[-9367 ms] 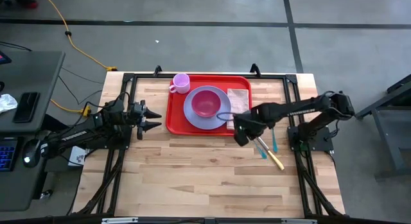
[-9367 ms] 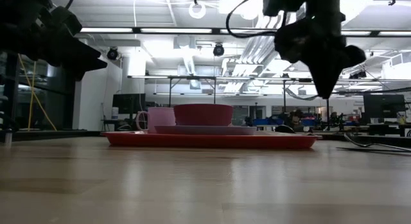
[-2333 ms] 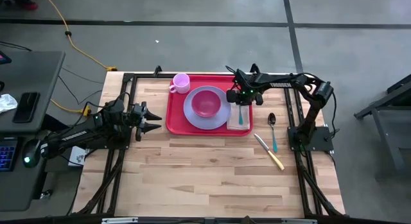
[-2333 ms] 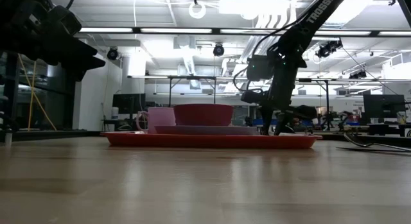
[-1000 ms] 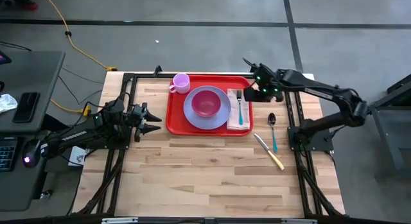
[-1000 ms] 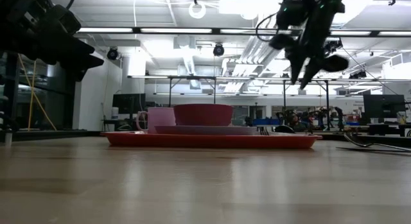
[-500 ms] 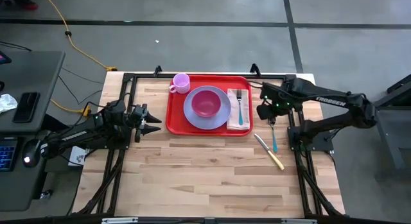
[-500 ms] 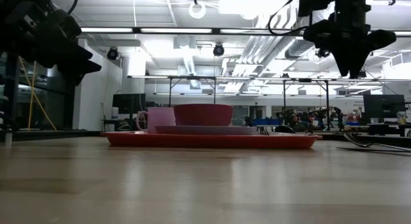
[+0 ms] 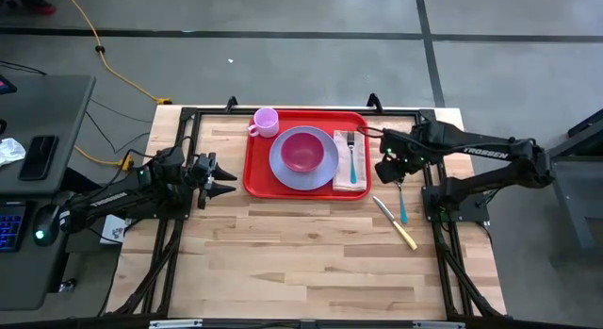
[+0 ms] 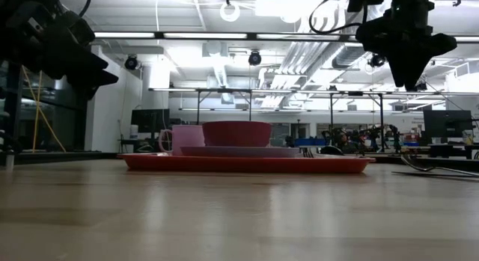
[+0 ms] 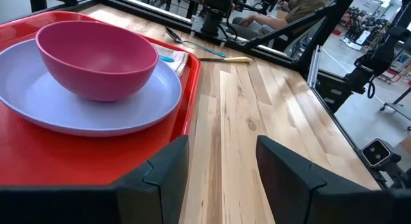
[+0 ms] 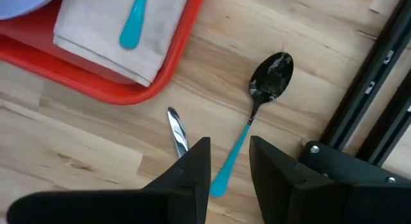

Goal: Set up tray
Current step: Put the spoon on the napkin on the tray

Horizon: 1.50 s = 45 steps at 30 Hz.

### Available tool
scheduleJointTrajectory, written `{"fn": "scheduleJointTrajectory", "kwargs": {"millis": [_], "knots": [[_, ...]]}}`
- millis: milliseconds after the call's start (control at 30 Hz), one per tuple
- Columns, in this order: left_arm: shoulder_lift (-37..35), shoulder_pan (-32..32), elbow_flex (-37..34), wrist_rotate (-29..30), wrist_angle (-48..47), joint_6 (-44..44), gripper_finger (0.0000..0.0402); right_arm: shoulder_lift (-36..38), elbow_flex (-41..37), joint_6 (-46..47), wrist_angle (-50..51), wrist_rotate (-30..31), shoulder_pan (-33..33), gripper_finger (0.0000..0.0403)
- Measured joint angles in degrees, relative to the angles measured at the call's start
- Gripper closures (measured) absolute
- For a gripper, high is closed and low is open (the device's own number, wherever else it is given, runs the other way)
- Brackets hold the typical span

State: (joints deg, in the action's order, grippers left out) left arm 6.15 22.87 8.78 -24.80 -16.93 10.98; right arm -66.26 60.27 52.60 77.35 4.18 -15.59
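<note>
The red tray sits at the table's far middle, while the empty right gripper, fingers narrowly parted, hovers just right of it above the spoon, likely to fetch it, and the left gripper waits open left of the tray.

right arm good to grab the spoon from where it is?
Probably yes. The right gripper hangs open just above the spoon, which lies alone on bare table beside the tray; the knife lies clear of it.

White "TROSSEN" lettering runs along the right arm.
</note>
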Motion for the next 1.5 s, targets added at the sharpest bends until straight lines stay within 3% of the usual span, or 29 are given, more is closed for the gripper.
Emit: {"fn": "scheduleJointTrajectory", "kwargs": {"millis": [300,667,933,1500], "knots": [[0.0,0.0,0.0,0.0,0.0,0.0,0.0190,0.0,-0.8,5.6,1.1,-2.3,-0.1,0.0317],[0.0,0.0,0.0,0.0,0.0,0.0,0.0190,0.0,-14.0,10.4,0.5,-8.3,-0.1,0.0306],[0.0,0.0,0.0,0.0,0.0,0.0,0.0190,0.0,-20.6,10.6,-11.2,-11.4,-0.1,0.0287],[0.0,0.0,0.0,0.0,0.0,0.0,0.0190,-0.4,-23.6,11.9,-16.9,-3.0,-0.3,0.0272]]}}
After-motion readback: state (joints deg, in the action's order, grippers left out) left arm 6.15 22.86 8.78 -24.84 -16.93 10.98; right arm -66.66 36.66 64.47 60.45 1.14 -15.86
